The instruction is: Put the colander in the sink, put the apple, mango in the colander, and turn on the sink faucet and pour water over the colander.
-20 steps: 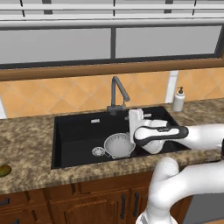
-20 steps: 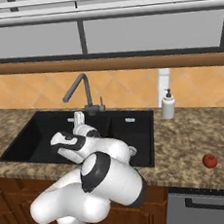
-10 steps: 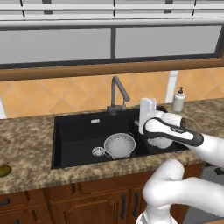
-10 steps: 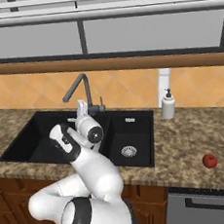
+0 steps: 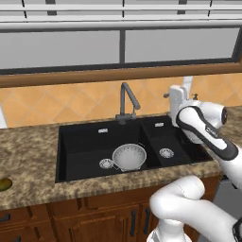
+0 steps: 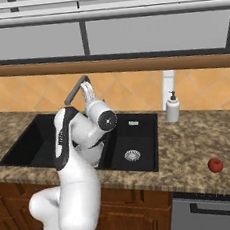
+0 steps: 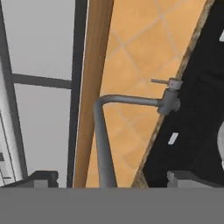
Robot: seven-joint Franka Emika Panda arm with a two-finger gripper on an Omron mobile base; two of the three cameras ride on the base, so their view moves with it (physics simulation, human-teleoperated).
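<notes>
Sink [image 5: 85,142]: black, two basins, set into the speckled desk [image 5: 28,156]. Large basin holds the colander [image 5: 129,156], upright beside the round drain [image 5: 106,163]; nothing lies in the colander. Small basin holds its own drain [image 5: 166,152] (no other contents). Faucet [image 5: 126,101]: behind the divider. Apple [image 6: 215,165]: on the desk, well right of the sink. Mango [image 5: 4,184]: on the desk, far left. Soap dispenser [image 6: 172,107]: by the back wall. Hand [image 7: 109,177]: raised near the faucet, fingers [image 7: 41,177] wide apart, holding nothing.
</notes>
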